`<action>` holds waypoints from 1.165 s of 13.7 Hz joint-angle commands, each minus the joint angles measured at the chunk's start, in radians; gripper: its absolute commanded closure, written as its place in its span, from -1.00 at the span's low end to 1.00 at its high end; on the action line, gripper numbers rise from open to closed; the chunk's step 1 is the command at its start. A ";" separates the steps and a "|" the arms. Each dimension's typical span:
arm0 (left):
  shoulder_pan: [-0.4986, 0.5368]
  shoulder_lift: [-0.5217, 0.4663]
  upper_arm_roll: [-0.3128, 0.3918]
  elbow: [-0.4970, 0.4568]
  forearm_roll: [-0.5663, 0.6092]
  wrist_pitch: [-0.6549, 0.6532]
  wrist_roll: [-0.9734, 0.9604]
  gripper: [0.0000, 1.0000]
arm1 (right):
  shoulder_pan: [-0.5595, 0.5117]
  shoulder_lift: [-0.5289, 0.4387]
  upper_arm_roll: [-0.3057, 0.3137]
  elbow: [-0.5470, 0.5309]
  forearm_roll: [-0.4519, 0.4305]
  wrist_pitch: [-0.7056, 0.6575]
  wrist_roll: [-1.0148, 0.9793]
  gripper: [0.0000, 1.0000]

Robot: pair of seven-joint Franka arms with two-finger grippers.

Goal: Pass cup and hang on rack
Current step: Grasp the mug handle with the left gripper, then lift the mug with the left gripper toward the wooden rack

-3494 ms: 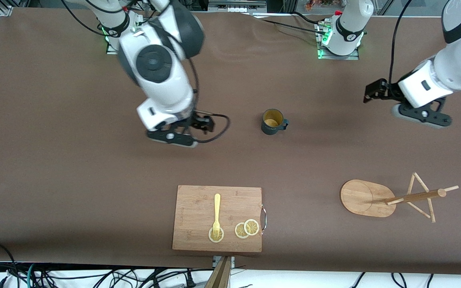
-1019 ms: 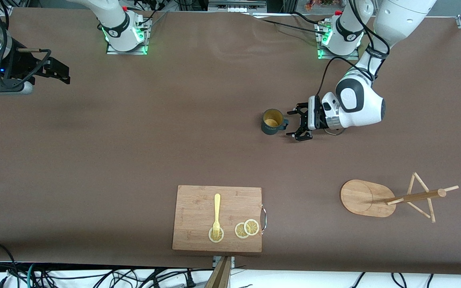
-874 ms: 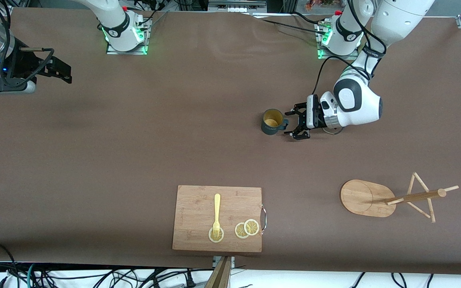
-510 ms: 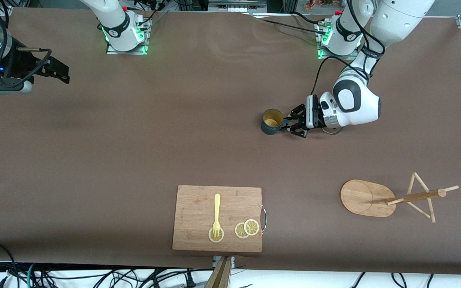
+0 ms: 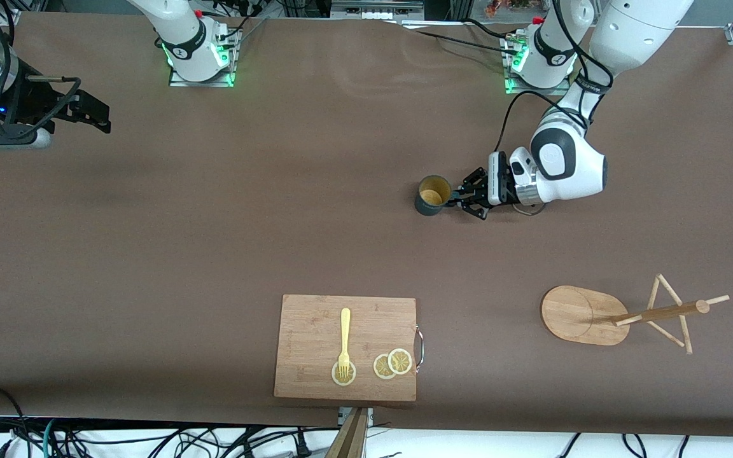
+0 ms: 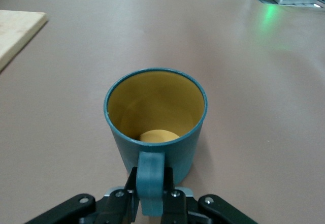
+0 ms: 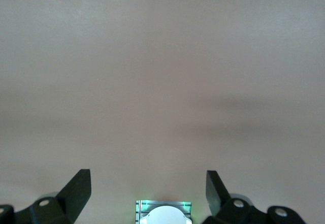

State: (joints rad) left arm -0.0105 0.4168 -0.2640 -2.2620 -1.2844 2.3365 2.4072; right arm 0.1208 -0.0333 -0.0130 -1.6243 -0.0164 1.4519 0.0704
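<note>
- Nearest the front camera we see the rectangular bamboo cutting board (image 5: 345,347) with a yellow plastic fork (image 5: 344,340) and round lemon slices (image 5: 392,363); not part of the task, well apart from both grippers.
- The light wooden mug tree rack (image 5: 621,315), oval base and thin pegs, stands toward the left arm's end of the table; no cup on it, well apart from any fingers.
- The small dark teal cup (image 6: 155,125) with tan-yellow inside stands upright on the brown table (image 5: 214,242); the left gripper (image 5: 462,198) has its fingers (image 6: 171,198) clamped together on the side loop handle (image 6: 151,187).
- The right gripper (image 7: 147,188) waits over the table at the right arm's end, fingers wide apart, holding nothing.
- We judge progress early: grasp made, cup not lifted; carry to rack and hanging on a peg all left. Any pass between arms not yet seen.
</note>
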 commanded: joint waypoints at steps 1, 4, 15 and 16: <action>0.035 -0.079 0.005 -0.004 0.015 -0.071 -0.110 1.00 | -0.021 -0.014 0.008 -0.011 0.033 0.007 -0.011 -1.00; 0.096 -0.125 0.011 0.025 0.233 -0.106 -0.357 1.00 | -0.024 -0.013 -0.007 -0.011 0.035 0.008 -0.011 -1.00; 0.294 -0.148 0.020 0.284 0.563 -0.429 -1.231 1.00 | -0.021 -0.013 -0.013 -0.012 0.042 0.007 -0.011 -1.00; 0.322 -0.138 0.020 0.323 0.563 -0.494 -1.313 1.00 | -0.021 -0.013 -0.013 -0.012 0.042 0.007 -0.011 -1.00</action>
State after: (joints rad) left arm 0.2630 0.2542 -0.2360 -2.0227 -0.7455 1.9529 1.2345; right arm 0.1135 -0.0333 -0.0310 -1.6244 0.0061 1.4523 0.0704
